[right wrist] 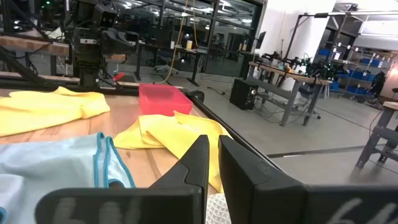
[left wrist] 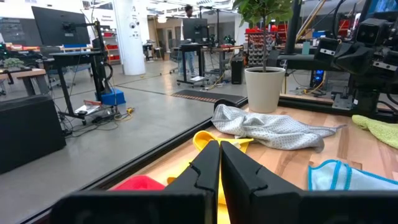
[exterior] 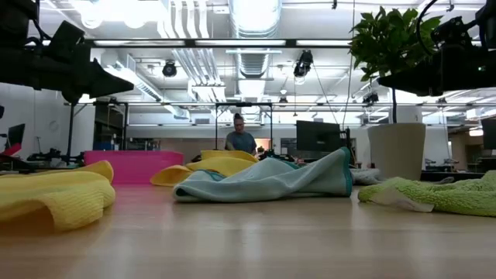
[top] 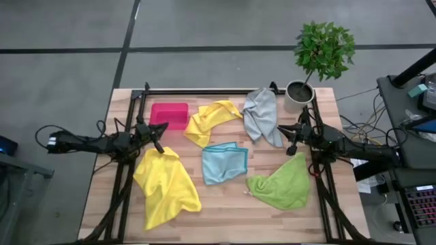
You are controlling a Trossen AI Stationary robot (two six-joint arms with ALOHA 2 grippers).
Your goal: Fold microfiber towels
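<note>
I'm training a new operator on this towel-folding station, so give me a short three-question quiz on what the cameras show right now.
1. How many microfiber towels lie on the table?
2. True or false: the pink bin holds a folded towel.
3. Which towel lies nearest the potted plant? A) light blue towel B) grey towel C) lime green towel

Key
1. Five: two yellow, one light blue, one grey, one lime green, all crumpled.
2. False: it looks empty from above.
3. B. The left pincer and right pincer are both shut and hold nothing.
</note>
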